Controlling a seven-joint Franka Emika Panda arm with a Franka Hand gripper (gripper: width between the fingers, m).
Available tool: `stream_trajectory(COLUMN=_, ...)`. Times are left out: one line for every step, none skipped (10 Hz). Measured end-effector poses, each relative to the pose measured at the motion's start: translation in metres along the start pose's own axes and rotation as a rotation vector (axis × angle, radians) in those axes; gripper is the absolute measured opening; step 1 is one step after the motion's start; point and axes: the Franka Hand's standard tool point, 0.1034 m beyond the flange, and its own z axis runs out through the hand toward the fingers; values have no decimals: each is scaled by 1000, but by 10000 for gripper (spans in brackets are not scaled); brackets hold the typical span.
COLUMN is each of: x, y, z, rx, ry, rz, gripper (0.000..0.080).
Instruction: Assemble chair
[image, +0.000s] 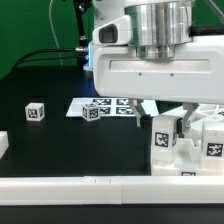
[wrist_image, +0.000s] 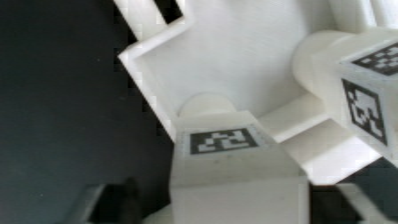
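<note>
Robotics lab bench: black tabletop (image: 40, 150), tag-printed marker board (image: 78, 106), white border rail (image: 60, 185), green backdrop (image: 30, 25).

— Loose pieces, count?
— Two: a small tagged cube (image: 35, 111) and a second cube (image: 95, 111).
— Boards?
— One marker board (image: 76, 106).
— Clustered chair parts?
— Two tagged blocks counted: first block (image: 164, 138), other block (image: 213, 146). Further pieces there cannot be counted.
— Rails?
— One border rail (image: 90, 186), along the table's front edge.
</note>
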Motion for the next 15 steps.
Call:
stream_trajectory(x=0, y=0, z=0, rx=0, ry=0, rz=85, gripper=283)
stream_trajectory(x=0, y=0, z=0, rx=0, ry=0, rz=175, gripper=284)
stream_trajectory(x=0, y=0, z=0, rx=0, ry=0, rz=216, gripper=284)
stream_trajectory(x=2, y=-2, z=1, rx=-3, ry=-3, rz=411, gripper=284)
stream_trajectory(x=3, y=-4, z=2, rx=1, ry=0, rz=625, gripper=284)
stream_trajectory(x=5, y=-6, z=2, rx=43, ry=13, rz=854, gripper=284)
stream_trajectory(x=6, y=-9, z=2, rx=96, ry=34, rz=1083, gripper=284)
stream_trajectory(x=8, y=-8, z=2, rx=112, ry=31, rz=1135, gripper=284)
stream_trajectory(x=8, y=-8, z=2, rx=111, ry=32, rz=1134, gripper=284)
stream_trajectory(x=8, y=-8, z=2, rx=110, ry=32, rz=1132, gripper=284)
stream_trajectory(x=7, y=-7, z=2, rx=90, ry=23, rz=1039, gripper=533)
stream_trajectory(x=5, y=-8, z=-1, rx=51, ry=-5, rz=907, gripper=533)
stream_trajectory(x=7, y=-11, z=-6, rx=31, ry=-17, rz=727, gripper=614)
stream_trajectory(x=8, y=-11, z=-9, rx=28, ry=-31, rz=562, gripper=639)
stream_trajectory(x=7, y=-9, z=-10, rx=31, ry=-26, rz=484, gripper=639)
